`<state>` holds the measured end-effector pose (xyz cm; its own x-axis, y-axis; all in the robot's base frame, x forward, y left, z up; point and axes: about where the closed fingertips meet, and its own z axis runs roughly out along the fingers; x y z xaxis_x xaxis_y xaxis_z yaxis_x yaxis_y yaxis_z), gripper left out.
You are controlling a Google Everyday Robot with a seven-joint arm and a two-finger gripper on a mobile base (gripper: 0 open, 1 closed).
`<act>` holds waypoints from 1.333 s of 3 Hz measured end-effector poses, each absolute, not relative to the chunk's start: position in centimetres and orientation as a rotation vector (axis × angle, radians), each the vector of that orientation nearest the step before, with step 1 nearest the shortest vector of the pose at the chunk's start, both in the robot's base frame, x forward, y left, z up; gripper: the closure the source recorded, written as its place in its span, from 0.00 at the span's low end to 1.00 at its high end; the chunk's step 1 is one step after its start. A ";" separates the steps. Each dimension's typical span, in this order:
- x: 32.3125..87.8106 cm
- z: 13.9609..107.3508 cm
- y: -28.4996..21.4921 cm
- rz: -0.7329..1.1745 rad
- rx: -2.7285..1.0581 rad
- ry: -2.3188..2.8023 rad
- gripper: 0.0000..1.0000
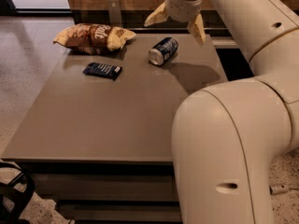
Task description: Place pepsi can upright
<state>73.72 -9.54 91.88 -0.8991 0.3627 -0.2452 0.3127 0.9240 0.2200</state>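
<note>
The pepsi can (163,51) lies on its side on the grey table (117,111), toward the back right, with its silver end facing me. My gripper (176,26) hangs just above and behind the can, open and empty. One finger (156,17) points left and the other finger (197,29) points right and down. The fingers do not touch the can.
A crumpled brown and yellow chip bag (93,36) lies at the back left of the table. A flat dark blue snack packet (102,70) lies in front of it. My large white arm (233,139) fills the right side. A dark object (11,197) sits on the floor at lower left.
</note>
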 end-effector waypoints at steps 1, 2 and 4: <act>74.8 90.8 -8.8 0.221 0.503 2.846 0.00; 75.2 90.6 -8.5 0.214 0.528 2.849 0.00; 75.9 89.6 -8.0 0.245 0.602 2.846 0.00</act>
